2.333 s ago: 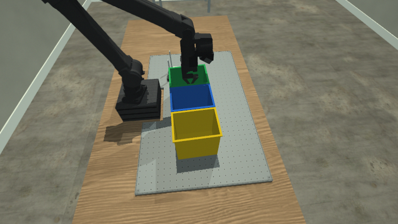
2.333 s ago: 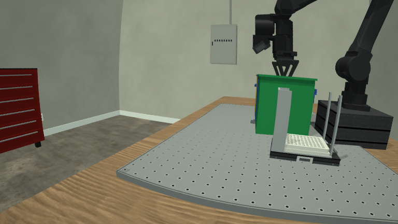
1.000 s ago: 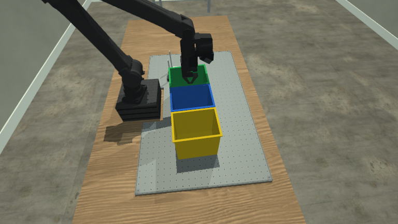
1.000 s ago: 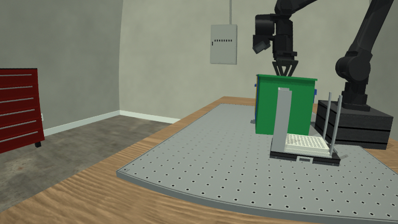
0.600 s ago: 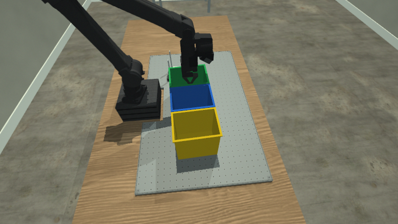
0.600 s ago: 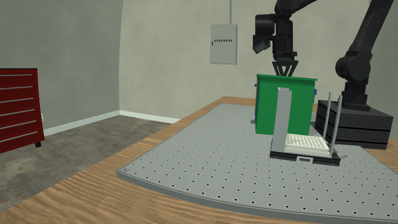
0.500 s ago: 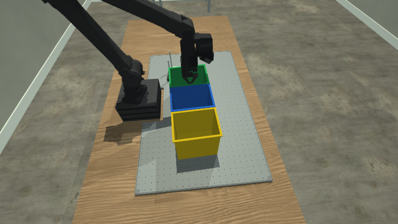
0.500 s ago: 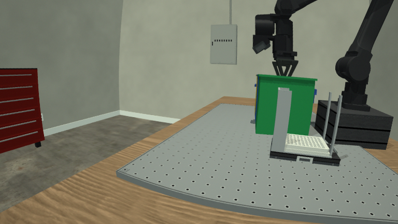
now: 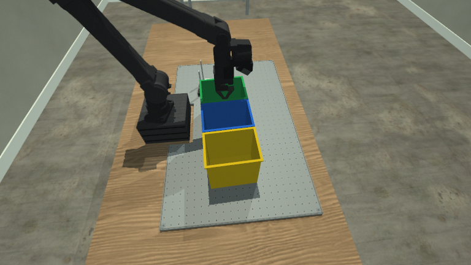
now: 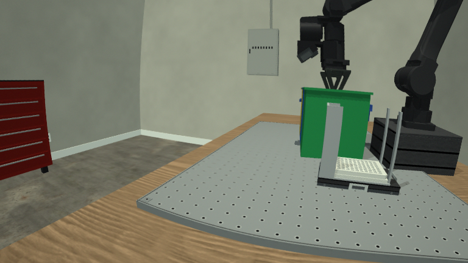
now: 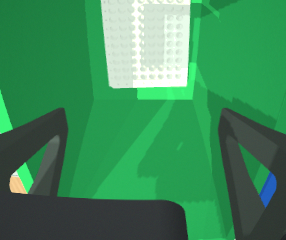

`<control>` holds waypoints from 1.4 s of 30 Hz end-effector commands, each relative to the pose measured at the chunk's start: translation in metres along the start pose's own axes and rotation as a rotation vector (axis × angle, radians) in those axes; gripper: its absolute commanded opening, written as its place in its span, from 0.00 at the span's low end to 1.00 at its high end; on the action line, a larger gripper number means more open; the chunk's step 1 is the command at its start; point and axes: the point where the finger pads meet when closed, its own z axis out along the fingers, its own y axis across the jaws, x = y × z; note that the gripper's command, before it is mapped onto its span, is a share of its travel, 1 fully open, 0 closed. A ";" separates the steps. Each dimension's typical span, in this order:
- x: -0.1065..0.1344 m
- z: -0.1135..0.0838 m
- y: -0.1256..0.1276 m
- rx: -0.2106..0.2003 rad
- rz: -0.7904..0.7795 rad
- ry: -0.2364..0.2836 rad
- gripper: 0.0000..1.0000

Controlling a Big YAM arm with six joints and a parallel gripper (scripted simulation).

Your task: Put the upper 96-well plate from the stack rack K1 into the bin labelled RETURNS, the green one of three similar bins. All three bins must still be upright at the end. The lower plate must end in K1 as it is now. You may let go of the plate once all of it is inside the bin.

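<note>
My gripper point(image 9: 225, 93) point(image 10: 335, 84) point(image 11: 143, 118) is open and empty, with its fingertips at the rim of the green bin point(image 9: 208, 92) point(image 10: 312, 125) point(image 11: 43, 60). A white 96-well plate point(image 11: 126, 24) lies flat on the floor of the green bin, well below the fingers; it shows only in the wrist view. The stack rack K1 point(image 10: 333, 136) point(image 9: 200, 67) stands just behind the green bin. It holds one white well plate point(image 10: 359, 167) low on its black base.
The blue bin point(image 9: 225, 114) and the yellow bin point(image 9: 232, 172) stand upright in a row touching the green one on the grey perforated board point(image 9: 288, 178) point(image 10: 258, 184). The arm's black base point(image 9: 165, 123) point(image 10: 414, 146) sits beside the bins.
</note>
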 end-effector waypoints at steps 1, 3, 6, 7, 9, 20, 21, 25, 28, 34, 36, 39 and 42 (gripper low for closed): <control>-0.023 -0.029 0.004 -0.003 -0.009 -0.067 0.82; -0.023 -0.033 0.003 -0.003 -0.008 -0.067 0.82; -0.023 -0.038 0.002 -0.002 -0.008 -0.068 0.82; -0.023 -0.040 0.001 -0.002 -0.008 -0.068 0.82; -0.023 -0.044 0.000 -0.002 -0.007 -0.069 0.82; -0.022 -0.059 -0.001 -0.002 -0.004 -0.070 0.82; -0.022 -0.061 -0.001 -0.002 -0.004 -0.070 0.82; -0.021 -0.067 -0.001 -0.002 -0.003 -0.065 0.82; -0.021 -0.069 -0.001 -0.002 -0.003 -0.066 0.82; -0.020 -0.080 -0.001 -0.001 -0.004 -0.071 0.82; -0.020 -0.084 -0.001 -0.001 -0.004 -0.071 0.82; -0.020 -0.087 -0.001 -0.001 -0.003 -0.064 0.82; -0.013 -0.076 0.001 -0.001 -0.003 -0.040 0.82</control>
